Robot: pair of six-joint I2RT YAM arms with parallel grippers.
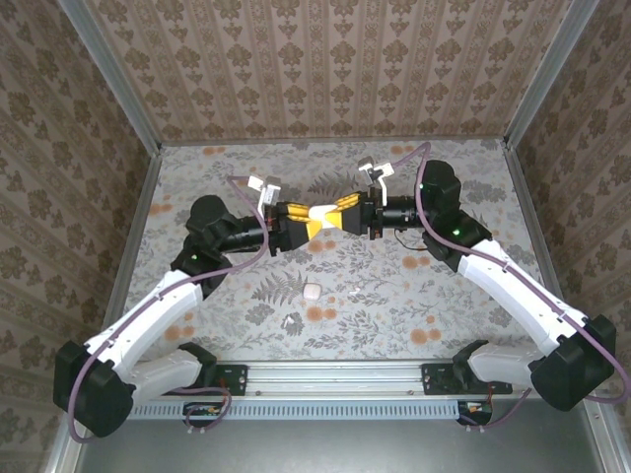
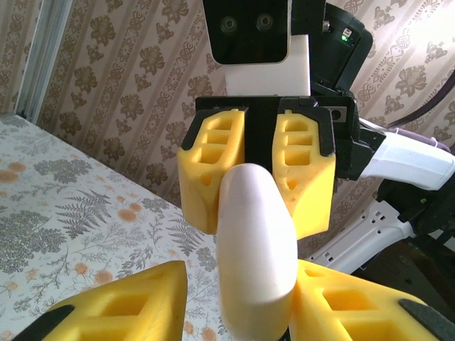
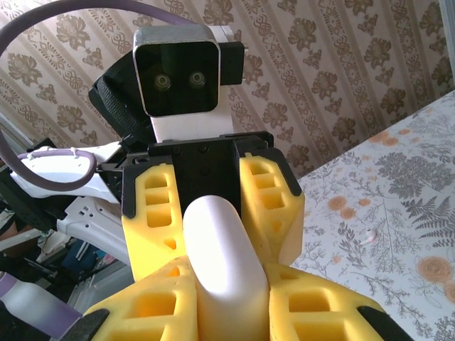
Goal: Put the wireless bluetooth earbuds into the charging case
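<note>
The white charging case [image 1: 319, 212] hangs above the middle of the table, between both grippers, which meet nose to nose. My right gripper [image 3: 231, 288] is shut on one end of the case [image 3: 220, 241], with both yellow pads pressed to its sides. My left gripper [image 2: 242, 288] straddles the other end of the case [image 2: 256, 241]. Its right pad touches the case, and a gap shows between its left pad [image 2: 135, 302] and the case. A tiny white earbud [image 1: 291, 321] lies on the table in front of the arms.
Another small white piece [image 1: 313, 292] lies on the floral table [image 1: 394, 296] near the earbud. Patterned walls close in the back and both sides. A metal rail [image 1: 335, 372] with the arm bases runs along the near edge.
</note>
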